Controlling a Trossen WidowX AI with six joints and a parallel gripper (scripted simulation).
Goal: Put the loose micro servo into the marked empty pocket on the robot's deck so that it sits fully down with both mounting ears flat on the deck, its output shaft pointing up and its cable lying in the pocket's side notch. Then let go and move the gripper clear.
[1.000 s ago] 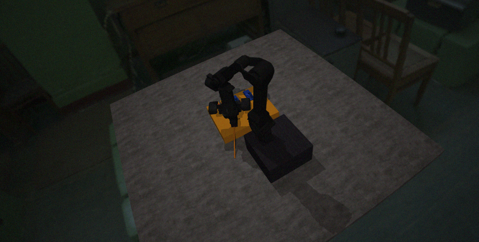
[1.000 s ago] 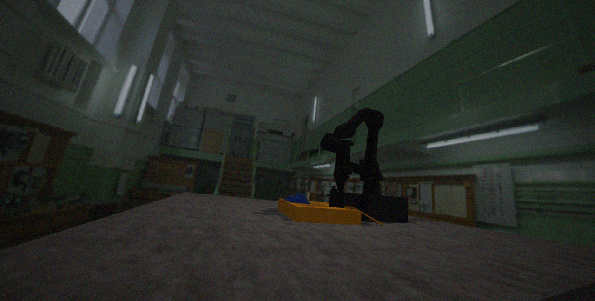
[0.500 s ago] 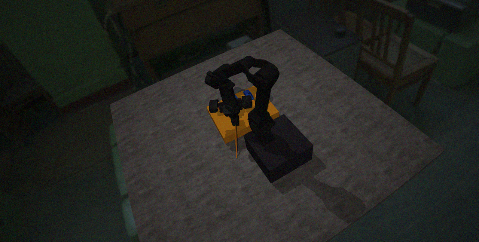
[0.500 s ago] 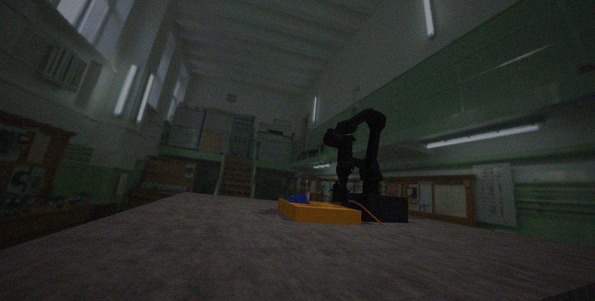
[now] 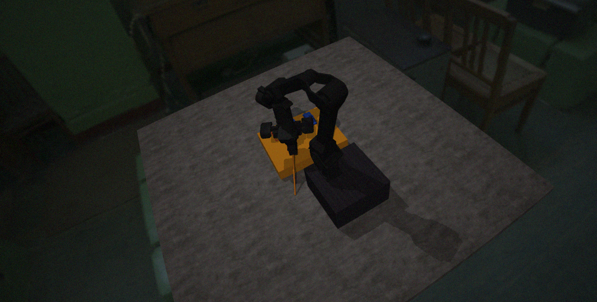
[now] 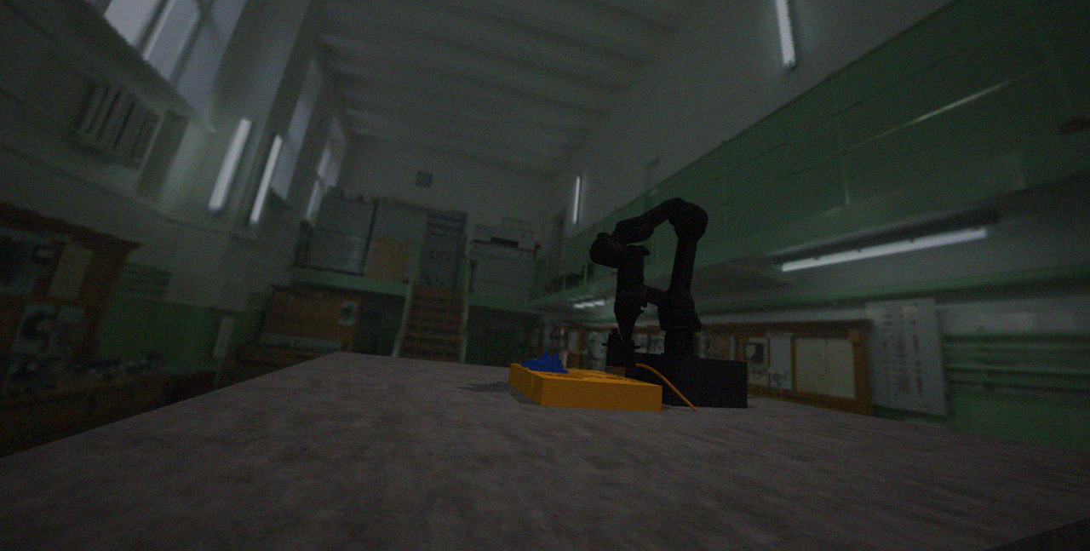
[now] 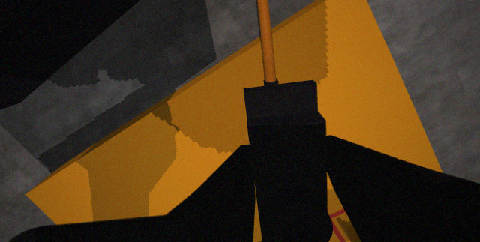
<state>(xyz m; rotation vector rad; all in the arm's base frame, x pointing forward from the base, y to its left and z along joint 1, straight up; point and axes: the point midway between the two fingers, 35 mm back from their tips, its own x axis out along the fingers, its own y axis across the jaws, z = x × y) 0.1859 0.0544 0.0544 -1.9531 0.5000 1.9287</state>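
Observation:
The loose servo [image 7: 283,103] [image 6: 617,353] is a black block with an orange cable [image 5: 294,177] [image 6: 672,382] [image 7: 265,32]. My gripper [image 7: 286,150] [image 6: 626,337] is shut on the servo's body, one finger on each side, and holds it a little above the orange deck [image 5: 272,154] [image 6: 598,396] [image 7: 379,103]. The cable runs out past the deck's edge and slopes down towards the table. Part of a red outline [image 7: 337,213] shows at the bottom of the wrist view, beside the right finger. The pocket is mostly hidden by the finger and servo. The shaft is too dark to make out.
Blue parts [image 5: 309,117] [image 6: 546,364] stand on the deck's far side in the top view. The arm's dark base block [image 5: 348,189] [image 6: 716,383] stands close beside the deck. The grey table [image 5: 217,200] [image 6: 381,463] carries both.

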